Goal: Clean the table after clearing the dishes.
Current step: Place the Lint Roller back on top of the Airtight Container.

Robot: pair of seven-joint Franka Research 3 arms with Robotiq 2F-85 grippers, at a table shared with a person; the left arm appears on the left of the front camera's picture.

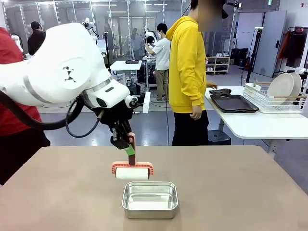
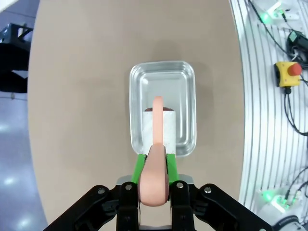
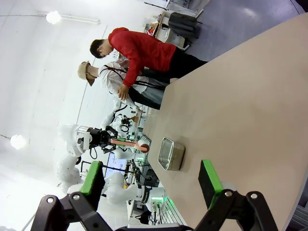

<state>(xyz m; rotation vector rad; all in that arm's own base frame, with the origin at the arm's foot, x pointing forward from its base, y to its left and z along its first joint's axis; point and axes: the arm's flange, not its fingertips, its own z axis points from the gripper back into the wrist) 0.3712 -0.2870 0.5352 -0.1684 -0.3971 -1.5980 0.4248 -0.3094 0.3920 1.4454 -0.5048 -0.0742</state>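
One steel pan, shallow, rectangular with rounded corners and shiny inside, sits on the matte brown table near the robot's edge. Just above the pan's far rim hangs one roller: a white cylinder in a salmon-pink plastic frame, the cylinder's long axis lying level across the table, its handle rising up and away from the pan. The left gripper is clamped on that handle, green pads either side. In the right wrist view the right gripper stands spread wide with nothing between its fingers. Beyond the pan, past the table's far edge, a person in a yellow hoodie stands beside a white table bearing dark trays and a wire rack holding two white plates.
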